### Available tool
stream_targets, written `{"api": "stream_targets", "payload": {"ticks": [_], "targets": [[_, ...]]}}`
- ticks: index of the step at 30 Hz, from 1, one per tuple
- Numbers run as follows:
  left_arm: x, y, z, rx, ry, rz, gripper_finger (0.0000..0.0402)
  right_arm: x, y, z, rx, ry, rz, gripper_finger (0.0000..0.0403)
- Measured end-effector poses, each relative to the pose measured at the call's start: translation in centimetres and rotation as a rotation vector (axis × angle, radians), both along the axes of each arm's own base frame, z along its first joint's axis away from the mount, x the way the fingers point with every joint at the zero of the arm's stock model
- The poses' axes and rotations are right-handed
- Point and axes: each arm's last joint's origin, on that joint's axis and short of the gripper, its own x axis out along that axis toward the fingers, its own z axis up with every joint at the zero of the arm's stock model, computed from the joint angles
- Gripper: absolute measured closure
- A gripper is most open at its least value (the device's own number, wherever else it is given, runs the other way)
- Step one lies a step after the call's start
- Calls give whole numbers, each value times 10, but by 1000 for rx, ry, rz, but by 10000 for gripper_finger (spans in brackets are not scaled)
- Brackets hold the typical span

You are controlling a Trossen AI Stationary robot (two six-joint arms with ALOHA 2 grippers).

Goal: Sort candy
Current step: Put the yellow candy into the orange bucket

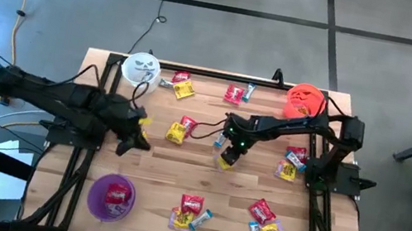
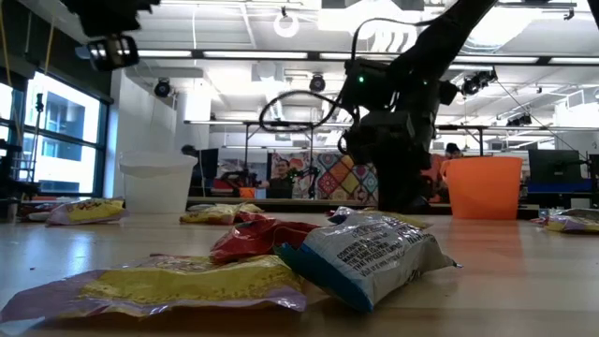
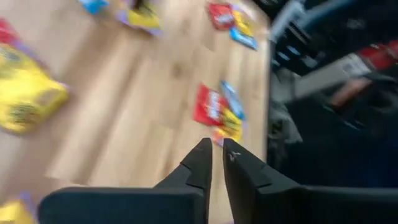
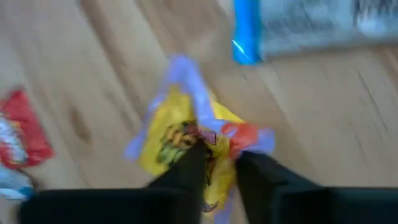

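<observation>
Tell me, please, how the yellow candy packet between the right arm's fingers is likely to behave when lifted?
The yellow candy packet looks crinkled and flat, so it will probably flop and sag rather than stay stiff. Its shiny wrapper may slip, though the right gripper seems to pinch it near the middle. It is likely light.

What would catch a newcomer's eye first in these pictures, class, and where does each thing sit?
The right gripper at the middle of the wooden table is pinching a yellow candy packet. Bright red, yellow and blue candy packets lie scattered over the table. Three buckets stand out: a white bucket at the far left, an orange bucket at the far right, and a purple bucket at the near left holding a red packet.
</observation>
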Motion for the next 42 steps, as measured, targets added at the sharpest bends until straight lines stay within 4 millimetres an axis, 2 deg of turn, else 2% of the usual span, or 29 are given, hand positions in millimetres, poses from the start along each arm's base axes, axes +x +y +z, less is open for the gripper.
{"api": "stream_targets", "payload": {"ticks": [1,3,8,14,17,20,25,30,37,42], "targets": [[0,6,0,18,0,26,385,-1,-1,6,-9,-21,-4,369],[3,18,-1,56,-8,90,393,-4,-4,22,-44,-72,-25,391],[15,47,-8,109,7,212,401,-27,-26,67,-141,-140,-178,382],[38,64,-25,156,43,175,401,-90,-68,113,-410,-56,-543,399],[47,68,-33,164,60,164,401,-122,-86,130,-549,-13,-738,401],[53,73,-38,157,66,181,401,-146,-103,140,-663,15,-894,402],[56,78,-40,155,67,208,401,-169,-127,137,-731,132,-1028,402],[55,80,-39,165,69,241,401,-182,-143,127,-718,245,-1100,402],[55,87,-41,177,86,289,401,-175,-162,95,-635,377,-1079,403],[59,96,-52,155,139,339,401,-170,-173,72,-553,445,-1047,399]]}}
